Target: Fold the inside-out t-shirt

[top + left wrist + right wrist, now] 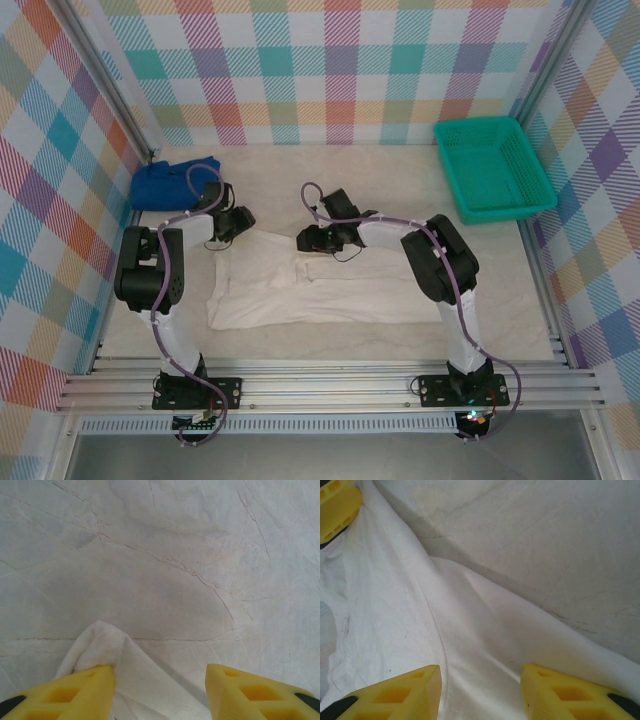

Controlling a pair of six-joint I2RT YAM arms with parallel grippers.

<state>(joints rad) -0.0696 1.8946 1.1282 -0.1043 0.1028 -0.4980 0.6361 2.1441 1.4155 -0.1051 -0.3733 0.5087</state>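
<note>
Hovering over the white soft cotton t-shirt [330, 295] on the pale marbled table [400, 190].
My left gripper [160, 692] and right gripper [480, 692] both are about half open, cloth beneath the 2 of them.

Each wrist view's bottom edge cuts off the yellow plastic fingers of my left gripper [160, 677] and right gripper [480, 677]. From above, my wrists hide the far edge of the white cotton t-shirt [300, 295] and part of the folded blue cloth [165, 185].

The t-shirt [300, 295] is white, the basket [505, 212] teal, walls [340, 70] plaid.
</note>
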